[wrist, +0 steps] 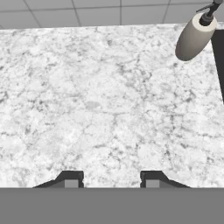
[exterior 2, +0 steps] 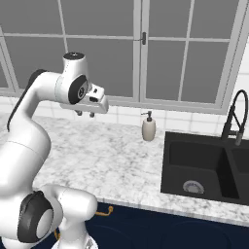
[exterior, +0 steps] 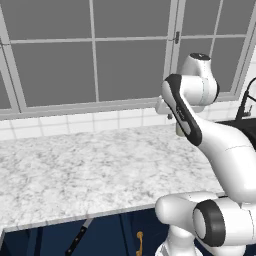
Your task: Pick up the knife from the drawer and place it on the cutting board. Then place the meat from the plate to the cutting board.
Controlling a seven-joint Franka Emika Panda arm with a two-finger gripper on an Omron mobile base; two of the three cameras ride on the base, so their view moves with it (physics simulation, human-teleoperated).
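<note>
Since my claw hangs high over the bare marble counter with its tips parted and nothing between them, the knife is well below and nearer, lying in the open navy drawer under the counter's front edge. I judge the danger is the descent: reaching down, my wrist could strike that edge, or I could nudge the slim blade askew. The soap bottle stands far right.

Fingers apart, empty, above marble counter; soap dispenser near sink.
</note>
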